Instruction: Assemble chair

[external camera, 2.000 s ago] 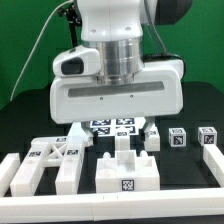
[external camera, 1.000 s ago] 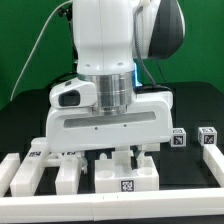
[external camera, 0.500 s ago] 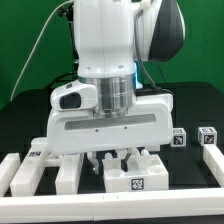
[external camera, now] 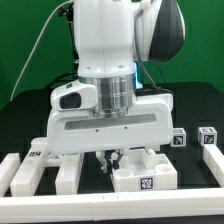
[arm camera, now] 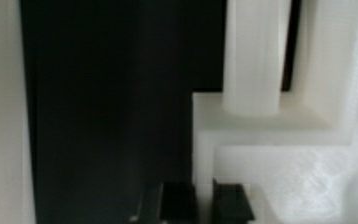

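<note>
Barely begun, by the look of it. Chair parts loose and separate on the black worktop. Front tagged block at front centre, just behind the white border rail. Long tagged slab and chunky plain block toward the exterior view's left. Small tagged cube and outer cube well apart at the exterior view's right. No two pieces visibly joined.

Claw down low over the worktop, clenched tight with the front tagged block's thin side wall between the fingertips, on the exterior view's left side. Wrist view agrees: dark fingertips close together, white plastic between them. Probably nudging that block rather than lifting. Left to do, so judged: practically every joint.
</note>
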